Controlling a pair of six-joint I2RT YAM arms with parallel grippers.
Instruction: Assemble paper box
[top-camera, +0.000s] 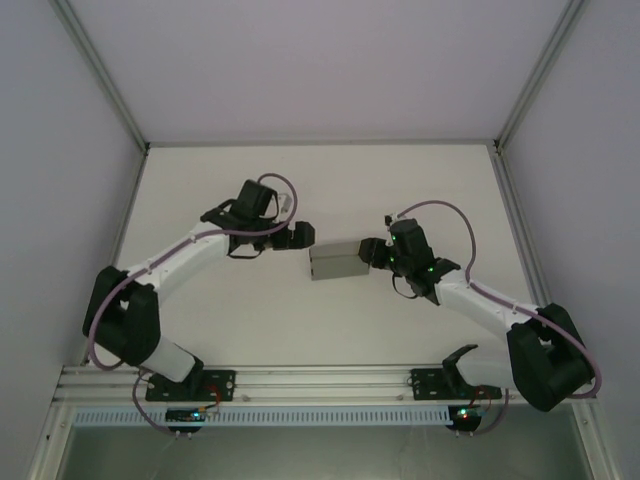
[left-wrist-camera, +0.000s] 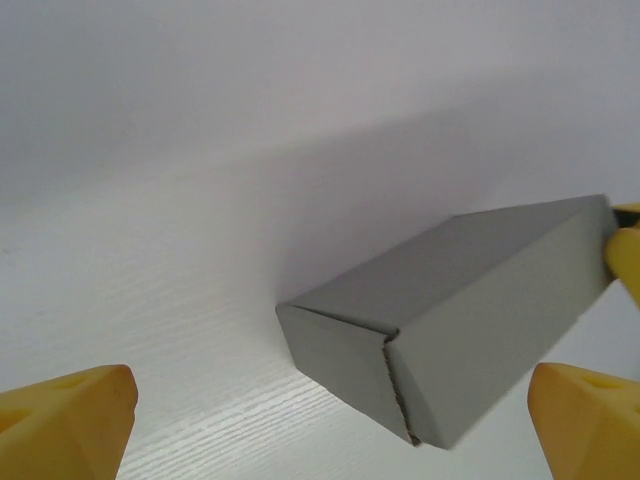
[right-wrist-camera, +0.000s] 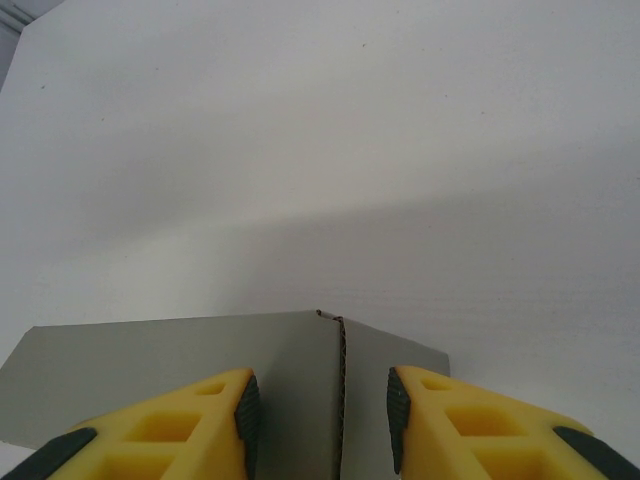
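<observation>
Overhead, the paper box (top-camera: 338, 262) sits folded into a small grey block near the middle of the white table (top-camera: 250, 320), with its long side running left to right. The left arm (top-camera: 180, 255) reaches in from the near left corner, and the left gripper (top-camera: 300, 236) hovers just beside the box's left end without touching it. The right arm (top-camera: 490, 305) comes in from the near right corner, and the right gripper (top-camera: 372, 253) meets the box's right end. From the left wrist, the left gripper's two yellow fingers (left-wrist-camera: 70, 420) stand spread wide at the bottom corners with nothing between them. The box lies ahead and slantwise, its closed end face turned this way and a raw cardboard seam running down one corner. At its far end a yellow fingertip (left-wrist-camera: 625, 265) of the right gripper touches the cardboard. From the right wrist, the gripper's jaws are drawn partway together in front of the end of the box, whose seamed corner runs up between the two dark pads (right-wrist-camera: 248, 410). One pad sits to each side of it, but the fingers do not pinch the box there. Bare table stretches away beyond.
</observation>
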